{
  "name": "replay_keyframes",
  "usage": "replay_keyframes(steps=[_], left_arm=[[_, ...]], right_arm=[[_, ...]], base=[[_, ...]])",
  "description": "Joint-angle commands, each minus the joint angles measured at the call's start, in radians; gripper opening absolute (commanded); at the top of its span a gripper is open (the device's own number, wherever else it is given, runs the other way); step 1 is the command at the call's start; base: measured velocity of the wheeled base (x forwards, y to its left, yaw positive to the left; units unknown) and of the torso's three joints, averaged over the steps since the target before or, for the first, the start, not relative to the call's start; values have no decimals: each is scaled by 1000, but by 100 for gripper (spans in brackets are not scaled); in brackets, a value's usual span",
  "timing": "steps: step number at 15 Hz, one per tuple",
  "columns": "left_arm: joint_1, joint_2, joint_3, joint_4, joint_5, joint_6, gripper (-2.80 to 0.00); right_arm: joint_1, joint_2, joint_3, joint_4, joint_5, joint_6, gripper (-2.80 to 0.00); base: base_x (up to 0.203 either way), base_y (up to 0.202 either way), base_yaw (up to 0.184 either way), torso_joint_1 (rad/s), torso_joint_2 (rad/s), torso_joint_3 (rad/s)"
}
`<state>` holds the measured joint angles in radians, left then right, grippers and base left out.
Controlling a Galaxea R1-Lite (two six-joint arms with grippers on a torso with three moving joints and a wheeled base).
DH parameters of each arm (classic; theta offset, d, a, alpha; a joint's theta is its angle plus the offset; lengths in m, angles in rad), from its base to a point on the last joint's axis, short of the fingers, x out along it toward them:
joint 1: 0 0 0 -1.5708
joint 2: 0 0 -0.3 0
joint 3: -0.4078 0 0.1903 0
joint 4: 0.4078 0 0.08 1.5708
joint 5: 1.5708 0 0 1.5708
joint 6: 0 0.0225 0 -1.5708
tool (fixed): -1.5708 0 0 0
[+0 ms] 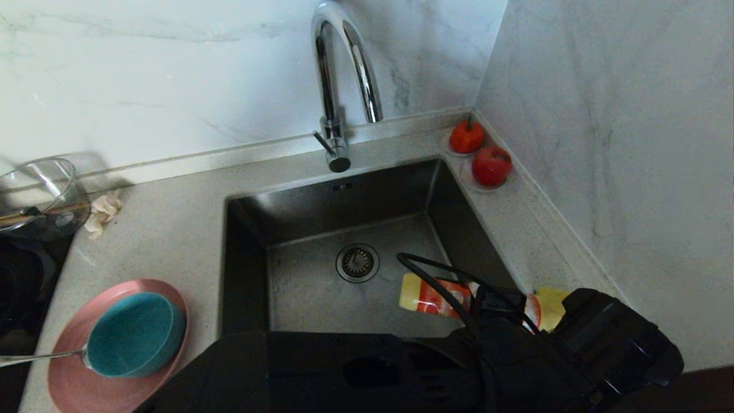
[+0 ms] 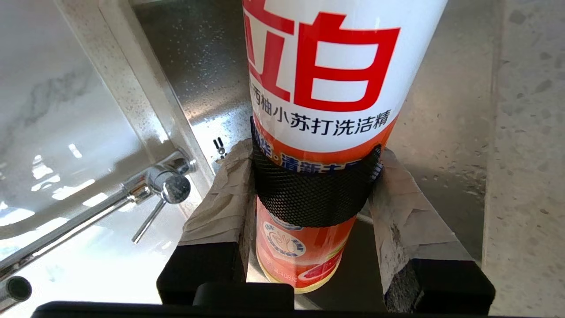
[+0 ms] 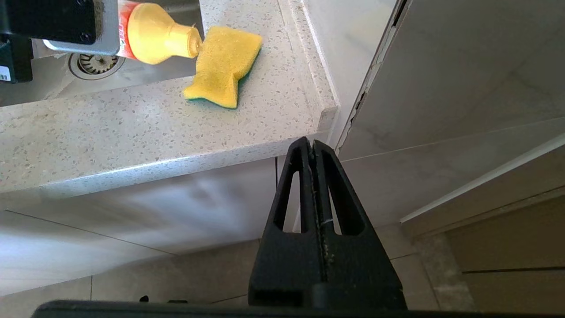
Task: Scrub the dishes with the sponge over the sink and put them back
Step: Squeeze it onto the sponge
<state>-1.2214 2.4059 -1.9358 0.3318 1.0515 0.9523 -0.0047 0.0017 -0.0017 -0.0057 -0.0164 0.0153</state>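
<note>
- The left gripper [image 2: 309, 194], its taped pads clamped on a glossy orange-and-white detergent bottle [image 2: 322, 88], holds it level over the dark steel sink [image 1: 309, 287].
- The yellow foam sponge [image 3: 225, 66] lies on the speckled counter [image 3: 110, 132], upper left of the right wrist view, at the bottle's nozzle.
- The right gripper [image 3: 312, 145] hangs closed and empty below the counter edge.
- The teal bowl [image 1: 135, 332] sits on the pink plate [image 1: 69, 378], lower left, with the spoon [image 1: 40, 357].

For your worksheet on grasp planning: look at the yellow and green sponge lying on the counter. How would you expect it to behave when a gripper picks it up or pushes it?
The sponge will probably squash between the fingers: its foam outline already looks pinched at the waist. It likely weighs little for its bulk. Lying flat on the speckled counter, it should slide, not roll.
</note>
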Motion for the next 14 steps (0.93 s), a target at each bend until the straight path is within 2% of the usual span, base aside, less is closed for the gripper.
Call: replay_keyframes(steps=[1,14], left_arm=[[-6,6,0,1,7,8,-280],[-6,19,0,0,8,14,-280]], right_arm=[[0,0,0,0,0,0,-280],[0,0,0,0,0,0,-280]], base=[[0,0,0,0,0,0],[0,0,0,0,0,0]])
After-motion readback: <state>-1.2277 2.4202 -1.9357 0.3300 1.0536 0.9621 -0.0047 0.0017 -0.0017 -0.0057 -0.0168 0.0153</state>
